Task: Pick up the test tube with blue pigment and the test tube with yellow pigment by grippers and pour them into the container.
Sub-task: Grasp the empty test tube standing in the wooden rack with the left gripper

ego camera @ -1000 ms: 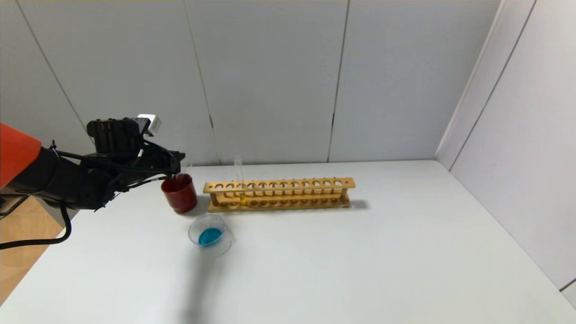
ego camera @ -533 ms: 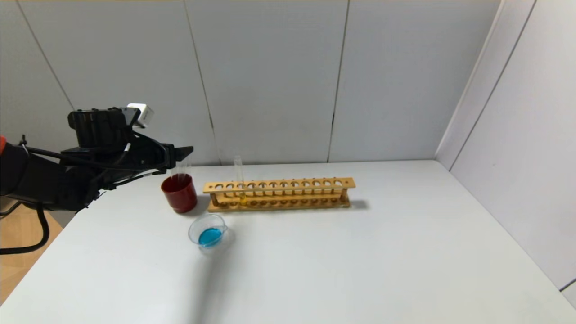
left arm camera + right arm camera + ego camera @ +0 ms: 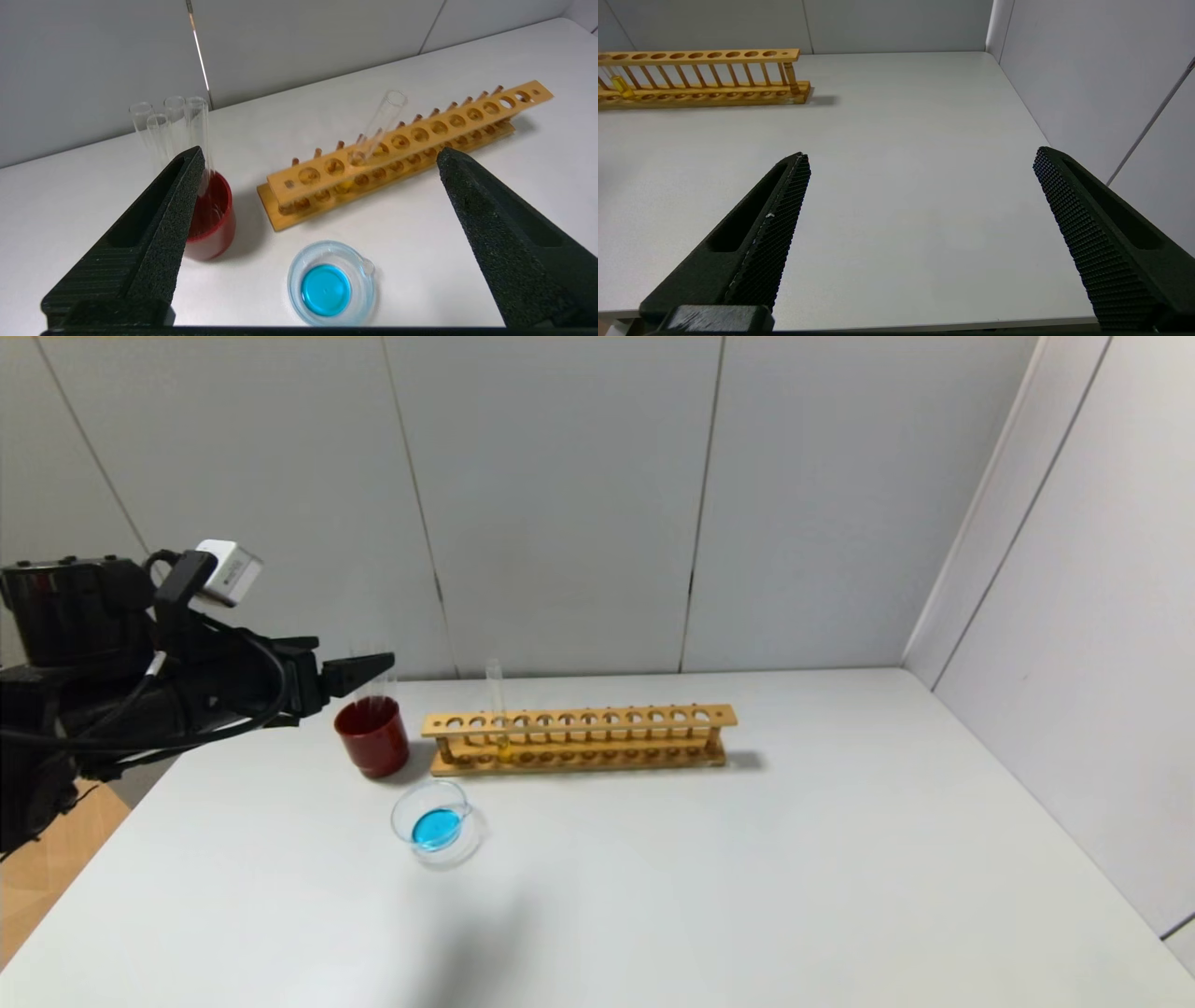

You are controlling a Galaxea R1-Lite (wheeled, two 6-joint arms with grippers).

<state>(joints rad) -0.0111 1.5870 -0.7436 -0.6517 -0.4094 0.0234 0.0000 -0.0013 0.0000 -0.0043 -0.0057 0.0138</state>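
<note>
**Blue poured, yellow still to go**

I see blue liquid pooled in the container (image 3: 331,283), below and between my left gripper (image 3: 320,158) fingers, which are spread wide and empty. The test tube with yellow pigment (image 3: 371,133) stands in the wooden rack (image 3: 420,140) beyond them. Empty tubes sit in the red cup (image 3: 211,219) by one finger. My right gripper (image 3: 920,158), fingers likewise released, hangs over bare table (image 3: 901,140).
</note>
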